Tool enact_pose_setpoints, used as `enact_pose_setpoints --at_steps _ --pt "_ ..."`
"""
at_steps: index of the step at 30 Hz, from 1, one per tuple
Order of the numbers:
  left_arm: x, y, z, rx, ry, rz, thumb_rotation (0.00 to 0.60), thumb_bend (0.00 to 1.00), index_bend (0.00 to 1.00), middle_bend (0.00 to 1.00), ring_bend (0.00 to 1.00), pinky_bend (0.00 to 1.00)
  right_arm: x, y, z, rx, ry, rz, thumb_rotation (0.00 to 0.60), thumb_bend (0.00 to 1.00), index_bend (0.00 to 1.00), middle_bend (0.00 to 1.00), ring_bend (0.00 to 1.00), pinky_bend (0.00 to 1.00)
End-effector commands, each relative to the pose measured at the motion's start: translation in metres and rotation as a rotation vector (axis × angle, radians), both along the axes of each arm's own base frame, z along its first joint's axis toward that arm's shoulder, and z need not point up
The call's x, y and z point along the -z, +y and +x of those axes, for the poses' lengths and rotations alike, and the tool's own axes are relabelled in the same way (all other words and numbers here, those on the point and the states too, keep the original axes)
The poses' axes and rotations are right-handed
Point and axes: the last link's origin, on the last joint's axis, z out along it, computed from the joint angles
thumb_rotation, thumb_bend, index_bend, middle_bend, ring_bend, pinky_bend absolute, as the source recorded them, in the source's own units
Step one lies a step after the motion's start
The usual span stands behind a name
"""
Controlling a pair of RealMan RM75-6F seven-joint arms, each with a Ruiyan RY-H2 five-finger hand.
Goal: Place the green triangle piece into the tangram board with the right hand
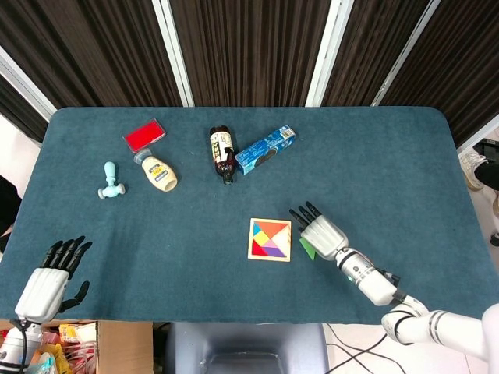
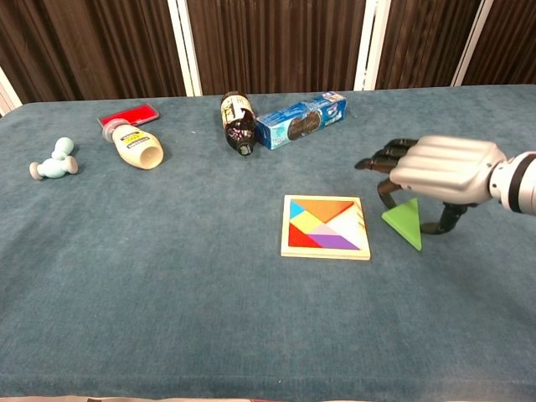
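The green triangle piece hangs tilted just right of the wooden tangram board, a little above the cloth. My right hand arches over it and pinches it between thumb and fingers. From the head view only a sliver of the green triangle piece shows under my right hand, beside the tangram board. The board holds several coloured pieces, with bare wood along its right edge. My left hand rests at the table's near left corner, fingers spread, holding nothing.
At the back of the table lie a dark bottle, a blue box, a cream squeeze bottle, a red flat item and a pale teal toy. A cardboard box sits below the table's left edge.
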Motion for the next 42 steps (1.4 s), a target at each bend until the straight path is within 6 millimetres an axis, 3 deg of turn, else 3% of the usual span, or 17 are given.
enact_pose_setpoints --at_steps 1,5,6,9,16,28,42 --pt "0.0 0.0 0.0 0.001 0.001 0.001 0.6 0.46 0.0 0.0 0.0 0.01 -0.007 -0.003 0.009 -0.016 -0.031 -0.028 0.6 0.49 0.64 0.0 0.0 0.0" --pt "0.0 0.001 0.001 0.002 0.004 0.002 0.6 0.46 0.0 0.0 0.0 0.01 -0.01 -0.004 0.015 -0.019 -0.045 -0.043 0.6 0.49 0.64 0.0 0.0 0.0" --pt "0.0 0.0 0.001 0.004 0.004 0.003 0.6 0.46 0.0 0.0 0.0 0.01 -0.007 -0.009 0.029 -0.073 -0.031 -0.067 0.6 0.49 0.64 0.0 0.0 0.0" --pt "-0.001 0.0 0.002 0.008 0.002 0.007 0.6 0.46 0.0 0.0 0.0 0.01 0.002 -0.01 0.046 -0.103 -0.017 -0.107 0.6 0.49 0.64 0.0 0.0 0.0" --pt "-0.008 -0.001 0.002 0.012 -0.006 0.03 0.6 0.46 0.0 0.0 0.0 0.01 0.018 -0.011 0.065 -0.115 0.027 -0.134 0.6 0.49 0.64 0.0 0.0 0.0" --pt "-0.009 -0.004 0.003 0.021 -0.016 0.022 0.6 0.46 0.0 0.0 0.0 0.01 0.044 -0.007 0.072 -0.133 0.104 -0.139 0.6 0.49 0.64 0.0 0.0 0.0" --pt "-0.01 -0.003 0.003 0.012 -0.014 0.031 0.6 0.46 0.0 0.0 0.0 0.01 0.061 -0.003 0.07 -0.145 0.14 -0.139 0.6 0.49 0.63 0.0 0.0 0.0"
